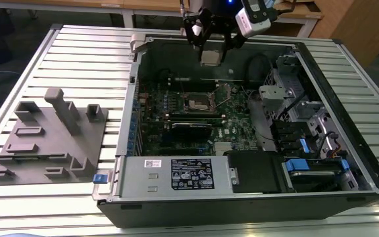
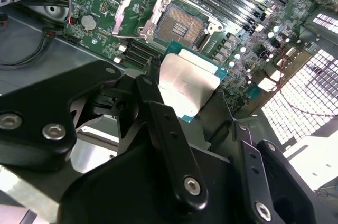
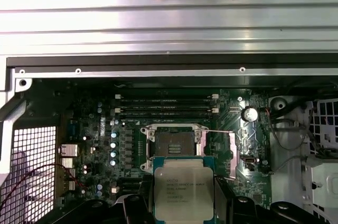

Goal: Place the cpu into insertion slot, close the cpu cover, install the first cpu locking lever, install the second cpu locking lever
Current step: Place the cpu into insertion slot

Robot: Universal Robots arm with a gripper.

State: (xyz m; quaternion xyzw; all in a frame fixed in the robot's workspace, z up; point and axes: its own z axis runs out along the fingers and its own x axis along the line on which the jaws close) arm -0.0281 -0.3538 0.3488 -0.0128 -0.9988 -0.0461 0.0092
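Here, one cpu (image 1: 210, 58) is held tight between the two fingers (image 2: 158, 121) of the gripper (image 1: 210, 49), at the upper middle of the exterior view, above the open case (image 1: 242, 210). In both wrist views one bare socket (image 3: 173, 145) is seen beyond the cpu, its cover (image 2: 131, 17) flipped open. One grey block (image 1: 48, 138) is seen at the exterior view's left.

Faint print sat on the cpu (image 3: 182, 189) in the first wrist view, too fine to read. The black label (image 1: 191, 174) and white sticker (image 1: 152, 163) on the power supply (image 1: 135, 181) were illegible too.
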